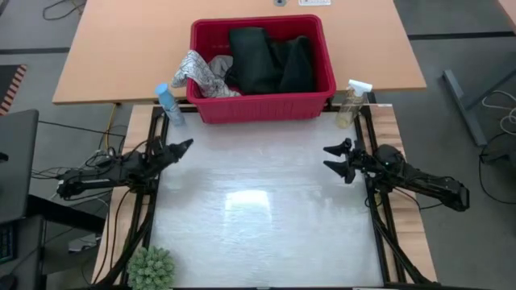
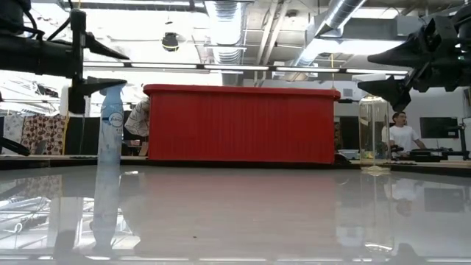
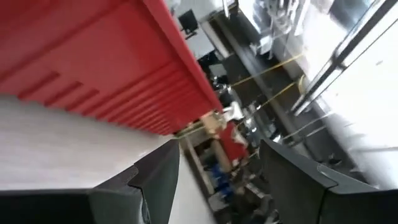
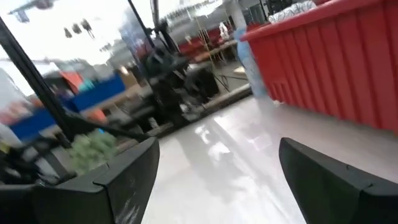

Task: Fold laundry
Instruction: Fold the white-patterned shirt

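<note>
Both tools hang open and empty above the tabletop (image 1: 266, 217): left tool (image 1: 184, 147), right tool (image 1: 336, 159); laundry (image 1: 266, 60) fills the red basket (image 1: 262, 109).

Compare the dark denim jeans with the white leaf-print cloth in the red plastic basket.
The dark blue-black denim jeans fill the basket's middle and right; the white cloth with grey leaf print sits at its left end. The jeans are plain, dark and much bulkier; the cloth is pale, patterned and smaller. The cloth spills over the rim; the jeans stay inside. Both lie crumpled and unfolded in the red plastic basket, untouched by either gripper.
</note>
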{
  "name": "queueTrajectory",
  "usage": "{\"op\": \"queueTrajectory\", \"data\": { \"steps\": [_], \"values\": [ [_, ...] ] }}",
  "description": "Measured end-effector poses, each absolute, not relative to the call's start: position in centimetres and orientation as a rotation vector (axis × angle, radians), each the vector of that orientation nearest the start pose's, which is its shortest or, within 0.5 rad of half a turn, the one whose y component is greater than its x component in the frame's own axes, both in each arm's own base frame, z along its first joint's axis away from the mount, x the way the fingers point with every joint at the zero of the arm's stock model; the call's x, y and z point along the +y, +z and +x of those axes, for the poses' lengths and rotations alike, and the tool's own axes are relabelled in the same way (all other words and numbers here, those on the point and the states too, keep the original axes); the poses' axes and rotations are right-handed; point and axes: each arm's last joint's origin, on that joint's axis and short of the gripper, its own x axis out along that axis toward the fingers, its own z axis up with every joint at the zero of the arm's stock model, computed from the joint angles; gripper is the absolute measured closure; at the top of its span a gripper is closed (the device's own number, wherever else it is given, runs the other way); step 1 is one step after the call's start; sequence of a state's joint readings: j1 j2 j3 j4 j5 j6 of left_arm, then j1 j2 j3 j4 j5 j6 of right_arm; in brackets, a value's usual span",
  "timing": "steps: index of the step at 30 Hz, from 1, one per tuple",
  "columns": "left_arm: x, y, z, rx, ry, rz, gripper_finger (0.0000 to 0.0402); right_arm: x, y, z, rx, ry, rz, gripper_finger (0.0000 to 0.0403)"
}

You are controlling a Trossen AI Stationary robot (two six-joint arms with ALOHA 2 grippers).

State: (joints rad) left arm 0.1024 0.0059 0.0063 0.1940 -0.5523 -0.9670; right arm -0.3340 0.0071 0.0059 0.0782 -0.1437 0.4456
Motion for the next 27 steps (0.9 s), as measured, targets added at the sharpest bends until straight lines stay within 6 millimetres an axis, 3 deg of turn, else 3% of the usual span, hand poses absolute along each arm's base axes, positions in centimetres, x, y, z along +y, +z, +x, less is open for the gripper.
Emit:
{"op": "queueTrajectory", "data": {
  "steps": [8, 17, 27],
  "values": [
    [2.2, 20.4, 8.9, -0.558, 0.376, -0.997, 0.0189, -2.5, 20.1, 8.7, -0.357, -0.078, 0.469, 0.0049],
    [2.3, 27.6, 9.8, -0.628, 0.378, -0.781, 0.0189, -2.2, 22.3, 7.8, -0.585, 0.015, 0.498, 0.0049],
    [2.9, 35.8, 14.7, -0.526, 0.475, -0.514, 0.0189, -1.8, 24.1, 6.4, -0.808, 0.086, 0.420, 0.0049]
  ]
}}
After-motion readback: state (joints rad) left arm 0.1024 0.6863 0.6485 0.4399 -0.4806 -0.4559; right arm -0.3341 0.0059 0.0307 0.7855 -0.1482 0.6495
